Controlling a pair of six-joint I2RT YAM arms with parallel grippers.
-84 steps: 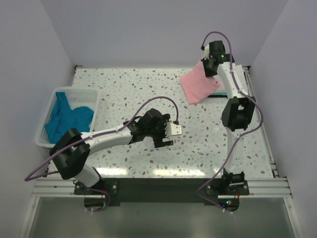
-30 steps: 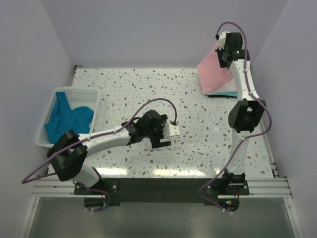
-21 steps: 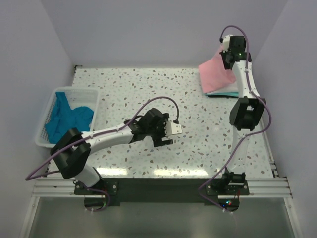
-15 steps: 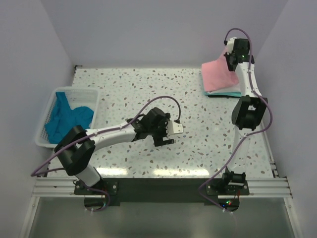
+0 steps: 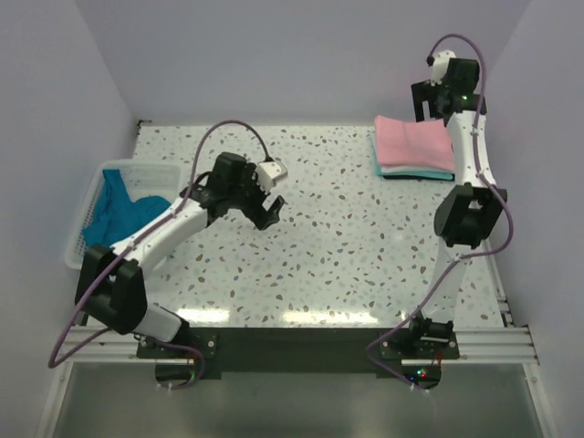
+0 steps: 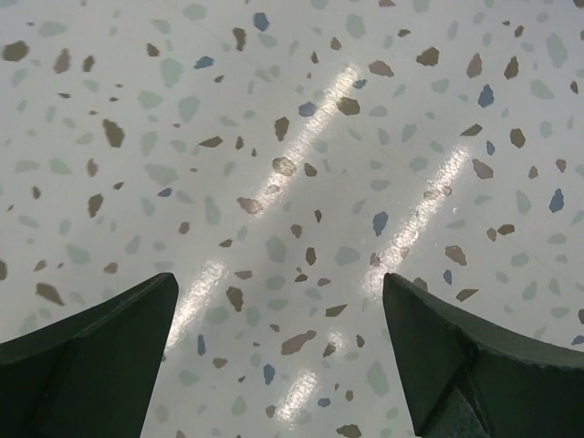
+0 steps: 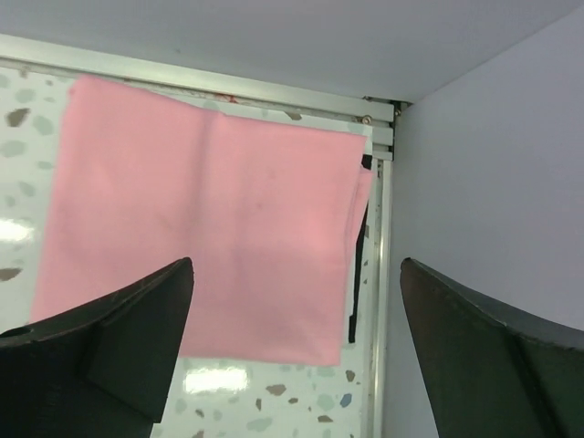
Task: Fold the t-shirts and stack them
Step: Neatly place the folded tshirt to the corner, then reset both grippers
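A folded light pink t-shirt lies flat on top of a small stack at the table's far right corner, with a teal edge showing beneath it. My right gripper hovers open above that corner, apart from the cloth. In the right wrist view the pink t-shirt lies below the empty right gripper. A crumpled teal-blue t-shirt sits in the basket. My left gripper is open and empty over bare table left of centre; the left wrist view shows the left gripper above speckled tabletop only.
The white lattice basket stands at the table's left edge. A metal rail and the side wall run close beside the stack on the right. The back wall is just behind the stack.
My right gripper has opened and let go of the pink t-shirt, which now lies flat on the stack. My left arm has swung from the table's middle toward the far left.
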